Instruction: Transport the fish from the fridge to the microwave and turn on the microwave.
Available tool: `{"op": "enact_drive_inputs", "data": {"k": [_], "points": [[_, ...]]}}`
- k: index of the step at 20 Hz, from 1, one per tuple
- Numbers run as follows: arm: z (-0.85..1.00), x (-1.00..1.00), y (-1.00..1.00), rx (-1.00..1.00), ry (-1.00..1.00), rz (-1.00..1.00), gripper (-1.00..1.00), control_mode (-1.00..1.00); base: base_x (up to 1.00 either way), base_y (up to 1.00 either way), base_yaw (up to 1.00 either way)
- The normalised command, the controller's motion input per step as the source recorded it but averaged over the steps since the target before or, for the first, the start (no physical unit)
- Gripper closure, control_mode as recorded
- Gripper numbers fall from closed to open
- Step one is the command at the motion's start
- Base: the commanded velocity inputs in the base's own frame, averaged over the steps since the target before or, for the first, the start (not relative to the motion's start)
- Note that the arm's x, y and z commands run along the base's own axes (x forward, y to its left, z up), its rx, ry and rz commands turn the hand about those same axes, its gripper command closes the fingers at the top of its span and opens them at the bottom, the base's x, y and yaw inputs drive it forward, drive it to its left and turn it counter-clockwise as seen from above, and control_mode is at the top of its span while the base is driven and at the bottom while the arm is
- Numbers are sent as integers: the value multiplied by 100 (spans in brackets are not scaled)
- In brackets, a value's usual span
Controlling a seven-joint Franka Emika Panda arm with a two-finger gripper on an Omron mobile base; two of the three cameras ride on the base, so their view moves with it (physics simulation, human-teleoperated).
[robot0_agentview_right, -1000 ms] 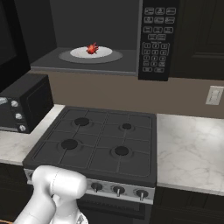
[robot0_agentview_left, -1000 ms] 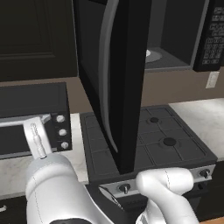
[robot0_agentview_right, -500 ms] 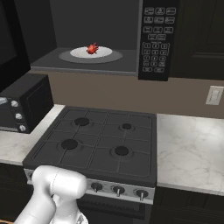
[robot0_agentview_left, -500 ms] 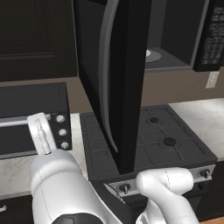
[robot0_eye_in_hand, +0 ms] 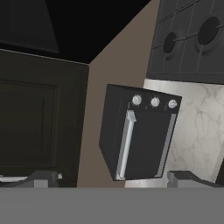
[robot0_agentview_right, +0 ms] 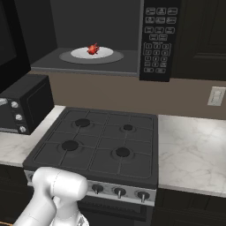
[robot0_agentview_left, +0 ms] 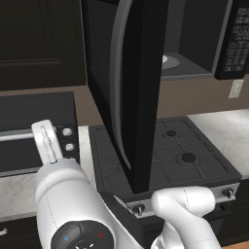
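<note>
The small red-orange fish (robot0_agentview_right: 92, 48) lies on a white plate (robot0_agentview_right: 106, 54) inside the black microwave (robot0_agentview_right: 156, 39). The microwave's door (robot0_agentview_left: 141, 97) stands swung wide open to the left, with its curved grey handle (robot0_agentview_left: 116, 78) facing me. My gripper (robot0_eye_in_hand: 114, 177) is open and holds nothing, its two fingertips far apart at the bottom of the hand view. It points at the toaster oven, low and left of the microwave. In the left base view the gripper (robot0_agentview_left: 46, 140) stands in front of that oven. The fridge is out of view.
A black toaster oven (robot0_agentview_right: 24, 103) with round knobs sits on the counter left of the black four-burner stove (robot0_agentview_right: 101, 143). Marble counter (robot0_agentview_right: 194, 145) lies right of the stove, with a wall outlet (robot0_agentview_right: 216, 96) above it. Dark cabinets (robot0_agentview_left: 39, 44) hang at the upper left.
In the left base view my hand has risen a little in front of the toaster oven. The fish, plate and microwave door have not moved.
</note>
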Motion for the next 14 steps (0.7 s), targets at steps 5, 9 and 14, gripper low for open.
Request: {"op": "enact_drive_inputs", "data": {"k": [5, 9, 14], "points": [[0, 19, -1, 0, 0, 0, -100, -100, 0, 0, 0], [0, 14, -2, 0, 0, 0, -100, -100, 0, 0, 0], [0, 6, 0, 0, 0, 0, -100, -100, 0, 0, 0]]}}
